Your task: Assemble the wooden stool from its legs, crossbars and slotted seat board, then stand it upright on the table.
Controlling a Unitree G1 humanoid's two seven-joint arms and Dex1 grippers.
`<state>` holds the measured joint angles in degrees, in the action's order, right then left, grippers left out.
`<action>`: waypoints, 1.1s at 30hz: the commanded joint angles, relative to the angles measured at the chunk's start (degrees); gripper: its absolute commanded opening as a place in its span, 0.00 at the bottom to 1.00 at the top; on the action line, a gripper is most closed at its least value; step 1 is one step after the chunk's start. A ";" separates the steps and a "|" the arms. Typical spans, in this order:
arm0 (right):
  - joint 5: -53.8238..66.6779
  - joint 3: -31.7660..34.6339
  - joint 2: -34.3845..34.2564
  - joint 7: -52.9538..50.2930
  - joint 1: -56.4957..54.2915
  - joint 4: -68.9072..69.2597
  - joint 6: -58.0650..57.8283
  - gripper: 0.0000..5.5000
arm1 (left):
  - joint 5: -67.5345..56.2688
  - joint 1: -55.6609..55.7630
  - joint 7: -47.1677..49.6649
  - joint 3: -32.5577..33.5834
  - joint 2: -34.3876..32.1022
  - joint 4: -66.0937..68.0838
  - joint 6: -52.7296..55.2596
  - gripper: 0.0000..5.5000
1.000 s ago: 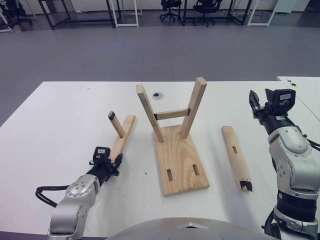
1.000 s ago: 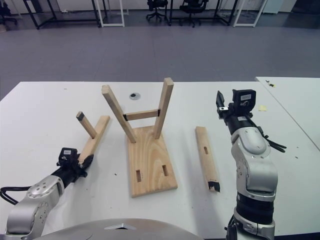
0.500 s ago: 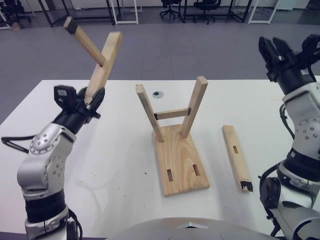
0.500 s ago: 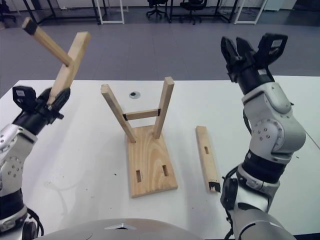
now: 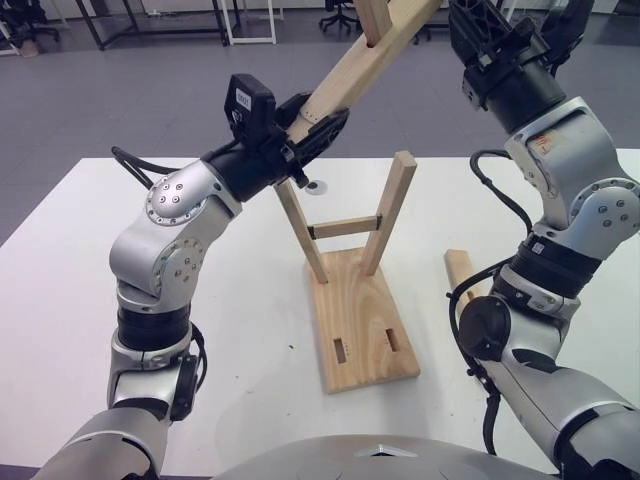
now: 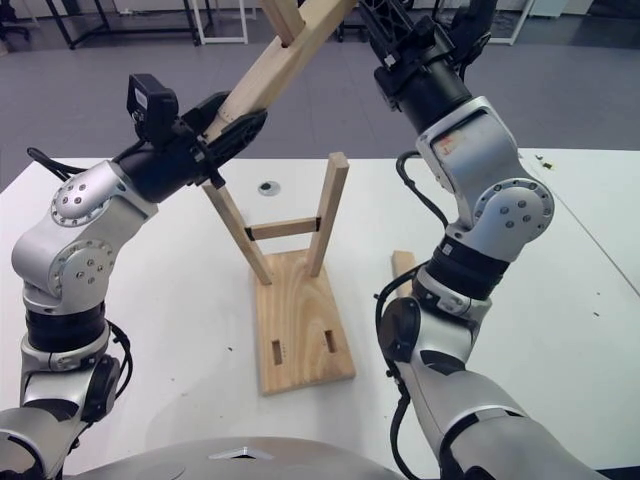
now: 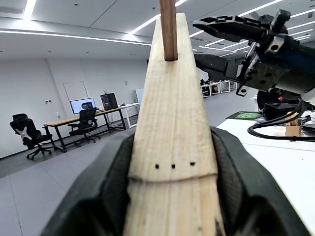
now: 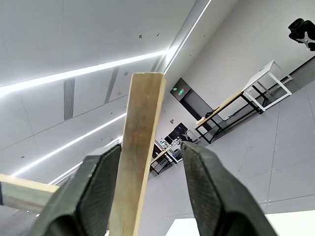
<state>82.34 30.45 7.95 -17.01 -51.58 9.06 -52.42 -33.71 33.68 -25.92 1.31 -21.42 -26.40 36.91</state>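
Pale wooden stool leg w/ crossbar stub (image 5: 352, 72), upper centre of frame, clamped low in left gripper (image 5: 312, 125), right gripper (image 8: 150, 157) spread open round its tip; prob. light, stiff, so grip flat faces.

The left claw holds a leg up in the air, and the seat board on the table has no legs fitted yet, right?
No: the seat board has two legs fitted, joined by a crossbar, as the left eye view shows. The left claw does hold a leg up.
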 commanded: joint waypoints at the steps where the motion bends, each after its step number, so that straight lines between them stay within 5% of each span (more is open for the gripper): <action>1: 3.43 -1.84 2.44 -1.68 -1.46 -0.14 1.22 0.41 | 0.14 -1.55 -1.66 -1.96 -0.46 -1.85 -0.45 0.37; 7: 10.17 -4.00 4.97 -5.50 -0.39 -0.93 2.73 0.41 | 2.71 -3.09 -4.55 -4.73 -2.08 -2.86 -2.79 0.37; 14: 18.44 -4.22 9.78 -11.76 3.20 1.46 5.58 0.19 | 4.26 -4.17 -5.19 -4.93 -2.56 -3.34 -4.60 0.37; 21: 24.44 -6.17 13.02 -21.53 7.21 5.77 10.95 0.19 | 5.23 -5.39 -3.40 -5.86 -1.52 -5.15 -2.82 0.37; 27: 30.57 -1.29 25.97 -25.27 24.62 16.18 8.96 0.19 | 1.70 -15.26 -3.67 -4.33 -3.81 -13.77 0.22 0.62; 33: 30.21 -0.87 29.84 -16.34 40.68 22.27 8.33 0.19 | -2.64 -28.57 -3.56 3.68 -7.43 -18.63 1.44 0.69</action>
<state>112.51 30.38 36.53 -34.89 -13.74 29.54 -44.41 -35.32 7.41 -29.52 2.70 -27.66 -44.25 37.23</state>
